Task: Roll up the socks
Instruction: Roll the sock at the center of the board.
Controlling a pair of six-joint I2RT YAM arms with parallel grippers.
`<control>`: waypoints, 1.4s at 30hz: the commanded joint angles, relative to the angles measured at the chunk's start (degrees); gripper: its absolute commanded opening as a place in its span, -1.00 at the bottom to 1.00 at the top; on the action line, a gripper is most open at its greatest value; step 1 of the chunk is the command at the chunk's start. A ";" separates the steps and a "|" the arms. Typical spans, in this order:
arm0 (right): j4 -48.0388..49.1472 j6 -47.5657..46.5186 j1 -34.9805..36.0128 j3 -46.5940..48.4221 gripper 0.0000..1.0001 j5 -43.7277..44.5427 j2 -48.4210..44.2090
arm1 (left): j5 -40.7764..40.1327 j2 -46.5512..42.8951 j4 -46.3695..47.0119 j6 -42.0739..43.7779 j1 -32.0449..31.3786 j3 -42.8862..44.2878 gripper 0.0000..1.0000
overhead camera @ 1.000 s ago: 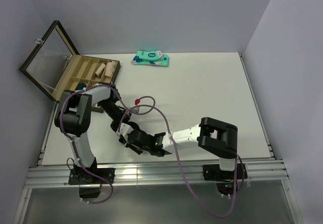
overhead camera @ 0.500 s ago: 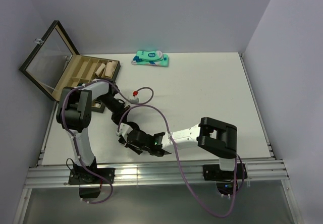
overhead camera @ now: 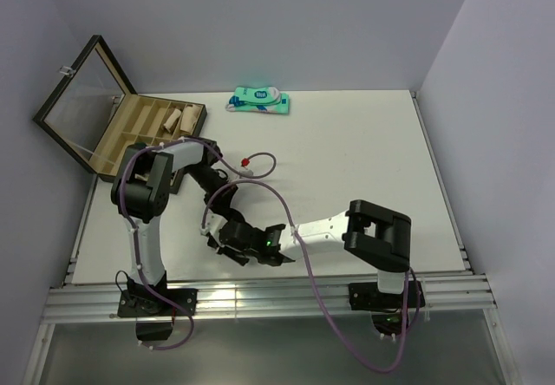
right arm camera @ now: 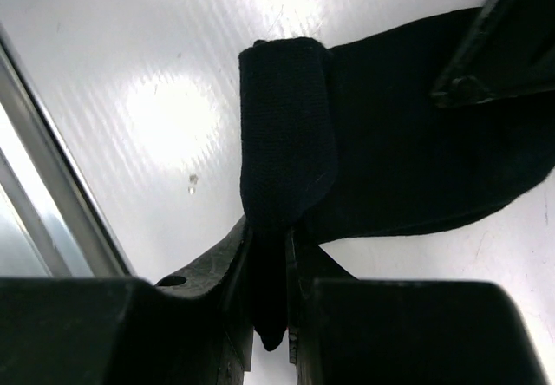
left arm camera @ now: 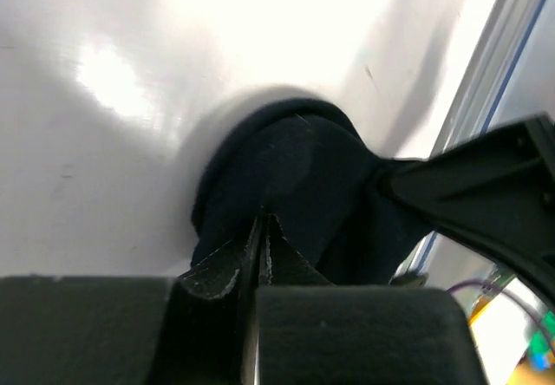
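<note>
The black sock lies near the table's front edge between my two grippers. In the left wrist view the sock is a dark rounded mass, and my left gripper is shut with its tips pinched into the fabric. In the right wrist view my right gripper is shut on a folded, rolled-over band of the sock. From above, the left gripper is on the sock's back end and the right gripper on its front. The dark green sock is not in view.
An open wooden box with beige rolled socks stands at the back left. A teal-and-white packaged pair lies at the back centre. A purple cable with a red tip loops over the table. The metal rail runs along the front.
My left arm's elbow has swung to the right and back while its gripper stayed on the sock. The right gripper has barely moved.
</note>
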 commanded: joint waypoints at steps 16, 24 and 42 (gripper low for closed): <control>-20.01 -7.17 -13.18 7.02 -0.85 -33.64 4.60 | -0.68 -4.40 19.53 -16.87 -3.93 -0.06 -0.89; -22.64 -5.94 -17.41 8.86 -0.86 -39.37 8.91 | -0.15 -10.12 24.80 -19.77 -3.93 -1.92 -0.66; -22.20 -4.62 -21.45 9.47 -0.88 -45.25 13.92 | -14.30 -26.47 44.50 -39.12 5.91 -4.82 -0.46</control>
